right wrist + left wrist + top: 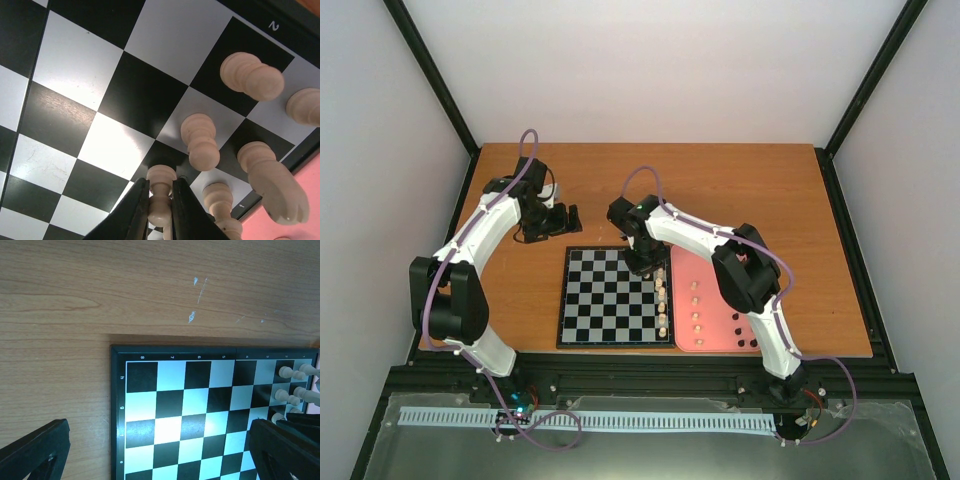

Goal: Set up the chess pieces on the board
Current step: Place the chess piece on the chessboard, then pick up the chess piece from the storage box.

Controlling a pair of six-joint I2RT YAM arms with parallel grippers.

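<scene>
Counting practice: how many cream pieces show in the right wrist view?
6 cream pieces: one in the right gripper, five on the board beside it; others may be hidden.

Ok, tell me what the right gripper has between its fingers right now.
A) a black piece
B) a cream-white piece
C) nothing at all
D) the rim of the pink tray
B: in the right wrist view the right gripper has its fingers pressed against both sides of a cream-white piece, over the board.
</scene>
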